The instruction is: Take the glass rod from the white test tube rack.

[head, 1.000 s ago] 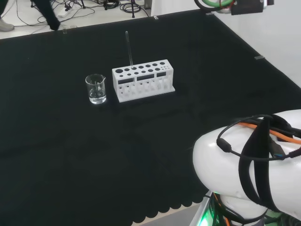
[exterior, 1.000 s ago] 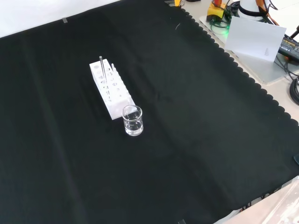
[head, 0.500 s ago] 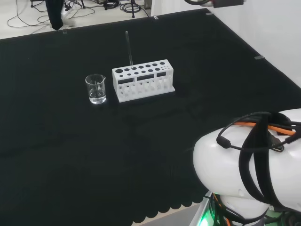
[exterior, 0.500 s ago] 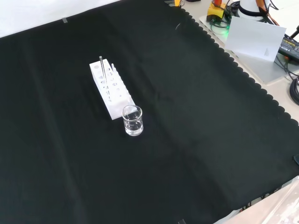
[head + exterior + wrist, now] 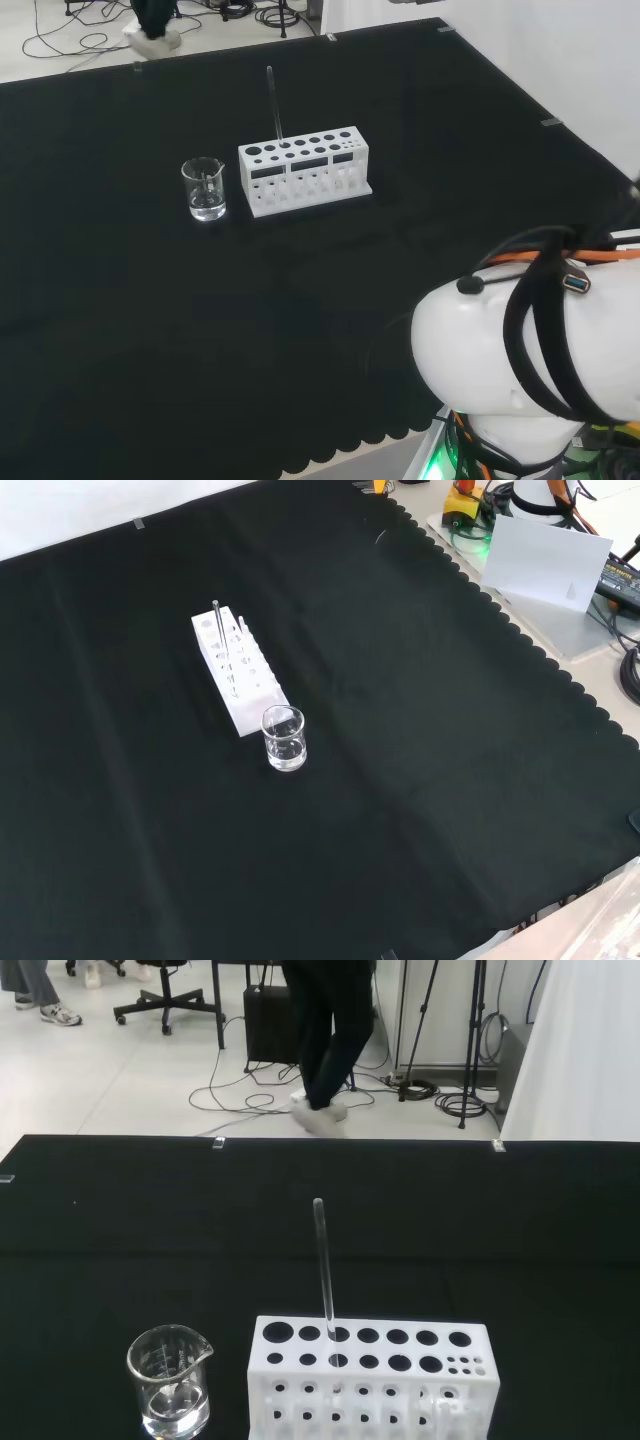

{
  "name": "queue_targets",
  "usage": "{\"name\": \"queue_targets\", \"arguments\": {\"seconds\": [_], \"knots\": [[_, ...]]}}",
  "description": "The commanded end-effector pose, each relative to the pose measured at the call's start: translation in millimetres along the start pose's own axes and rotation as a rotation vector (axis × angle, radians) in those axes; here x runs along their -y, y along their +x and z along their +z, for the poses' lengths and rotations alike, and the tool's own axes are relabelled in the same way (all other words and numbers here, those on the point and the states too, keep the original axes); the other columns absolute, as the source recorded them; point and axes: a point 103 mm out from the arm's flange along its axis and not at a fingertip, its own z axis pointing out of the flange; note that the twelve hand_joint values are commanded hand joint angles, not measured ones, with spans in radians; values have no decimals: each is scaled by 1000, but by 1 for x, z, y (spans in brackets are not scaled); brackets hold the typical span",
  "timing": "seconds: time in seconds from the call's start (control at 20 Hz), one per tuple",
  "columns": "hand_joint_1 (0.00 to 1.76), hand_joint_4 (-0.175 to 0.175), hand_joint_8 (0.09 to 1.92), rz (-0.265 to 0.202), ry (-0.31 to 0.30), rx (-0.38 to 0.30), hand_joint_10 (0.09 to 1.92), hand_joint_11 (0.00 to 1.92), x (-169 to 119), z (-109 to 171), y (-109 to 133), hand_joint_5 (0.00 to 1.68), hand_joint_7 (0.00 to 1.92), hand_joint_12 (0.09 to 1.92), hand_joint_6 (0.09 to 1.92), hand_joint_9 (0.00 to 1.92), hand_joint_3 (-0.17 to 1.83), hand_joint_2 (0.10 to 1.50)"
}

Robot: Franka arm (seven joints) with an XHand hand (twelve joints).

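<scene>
the arm's white link [image 5: 500, 370] looms at the head view's lower right.

One rack [image 5: 304, 169] is counted on the cloth [image 5: 120, 320], and one rod [image 5: 273, 101] is seen standing in it. One beaker [image 5: 204, 188] is counted beside the rack. The same tally is given by the front view: one rack [image 5: 238, 670], one rod [image 5: 218, 628], one beaker [image 5: 284, 738]. From the wrist view, again one rack [image 5: 368, 1375], one rod [image 5: 324, 1270] and one beaker [image 5: 170, 1380] are counted. One cloth is counted beneath them all.
</scene>
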Motion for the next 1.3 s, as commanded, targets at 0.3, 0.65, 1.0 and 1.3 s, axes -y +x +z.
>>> {"name": "queue_targets", "arguments": {"seconds": [0.3,0.65,1.0,1.3], "knots": [[614,-135,808,-68,10,-8,801,227,-75,39,0,152,217,1398,87,364,440,933],[630,-152,810,-76,44,-20,783,268,-112,68,4,159,267,1383,87,414,451,930],[627,-152,810,-88,43,-27,779,281,-142,92,4,168,280,1379,87,428,457,930],[624,-153,813,-94,70,-28,780,298,-164,111,6,189,304,1375,87,454,462,932]]}}
